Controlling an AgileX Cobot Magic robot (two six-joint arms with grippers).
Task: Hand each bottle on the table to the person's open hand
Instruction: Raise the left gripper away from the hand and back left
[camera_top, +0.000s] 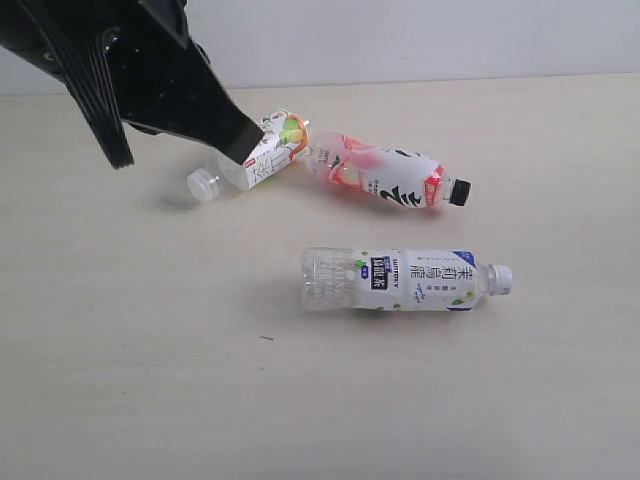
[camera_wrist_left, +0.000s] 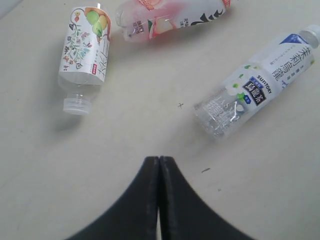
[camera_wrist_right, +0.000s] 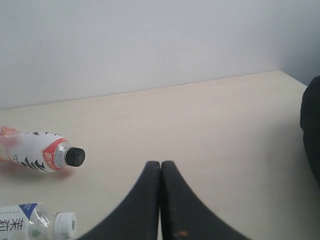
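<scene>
Quick look at the bottle handoff rig. Three bottles are in view, all lying on their sides on the bench, which I'd guess is deliberate: a lying bottle has to be gripped across its body from above.

The patterned bottle lies toward the edge that meets the wall, on the left arm's side, with its clear cap aimed back toward the open bench. The pink bottle is just beside it, base to base, black cap pointing off toward the right arm's side. The left wrist view shows a sliver of gap between them, so they don't seem to touch. The white-and-blue bottle sits well apart from both, nearer the middle, with room all around it. To me that makes it the easy pick.

The left end effector has its jaws pressed together with nothing between them, and it hangs over bare bench short of the bottles. The right end effector is the same, jaws together and empty, and faces the wall. Neither one can grab anything until it opens.

No open hand shows in any view, and I can't spot a fourth bottle either. My read is that no pick is underway right now.
</scene>
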